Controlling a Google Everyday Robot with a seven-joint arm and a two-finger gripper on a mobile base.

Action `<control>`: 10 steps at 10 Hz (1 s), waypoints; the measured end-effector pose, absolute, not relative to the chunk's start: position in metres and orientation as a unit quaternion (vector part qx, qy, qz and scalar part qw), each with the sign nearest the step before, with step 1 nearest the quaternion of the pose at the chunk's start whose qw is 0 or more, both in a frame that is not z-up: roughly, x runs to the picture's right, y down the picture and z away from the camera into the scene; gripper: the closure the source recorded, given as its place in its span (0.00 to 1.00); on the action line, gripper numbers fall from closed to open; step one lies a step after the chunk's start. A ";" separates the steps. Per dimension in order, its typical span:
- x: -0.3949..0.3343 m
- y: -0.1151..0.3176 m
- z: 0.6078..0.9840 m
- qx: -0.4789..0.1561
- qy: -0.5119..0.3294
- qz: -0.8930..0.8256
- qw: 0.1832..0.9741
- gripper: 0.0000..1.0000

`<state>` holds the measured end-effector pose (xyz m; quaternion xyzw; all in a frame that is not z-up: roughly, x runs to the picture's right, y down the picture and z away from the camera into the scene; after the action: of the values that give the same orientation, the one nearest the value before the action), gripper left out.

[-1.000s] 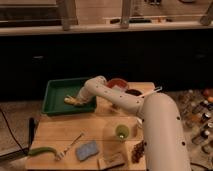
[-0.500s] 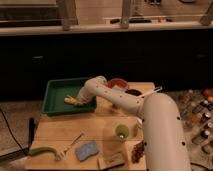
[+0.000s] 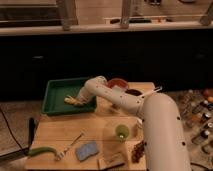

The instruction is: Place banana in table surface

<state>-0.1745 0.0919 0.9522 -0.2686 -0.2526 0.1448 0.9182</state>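
Note:
The small pale-yellow banana (image 3: 70, 101) lies inside the dark green tray (image 3: 59, 87) at the table's back left. My gripper (image 3: 77, 100) reaches down into the tray at the end of the white arm (image 3: 120, 100) and sits right at the banana. The light tan slatted table surface (image 3: 60, 131) spreads in front of the tray.
A long green pod-like thing (image 3: 41, 150) lies at the front left, with a fork (image 3: 70, 145) beside it. A blue sponge (image 3: 87, 150), a green cup (image 3: 122, 132), a red bowl (image 3: 118, 84) and a dark grape cluster (image 3: 138, 151) stand on the table. Bottles (image 3: 200, 107) stand at the right.

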 end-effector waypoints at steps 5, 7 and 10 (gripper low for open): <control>-0.175 0.092 0.952 -0.269 -0.253 0.145 0.918 1.00; -0.175 0.092 0.952 -0.269 -0.253 0.145 0.918 1.00; -0.175 0.092 0.952 -0.269 -0.253 0.145 0.918 0.79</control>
<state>-0.1747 0.0921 0.9522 -0.2687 -0.2527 0.1446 0.9182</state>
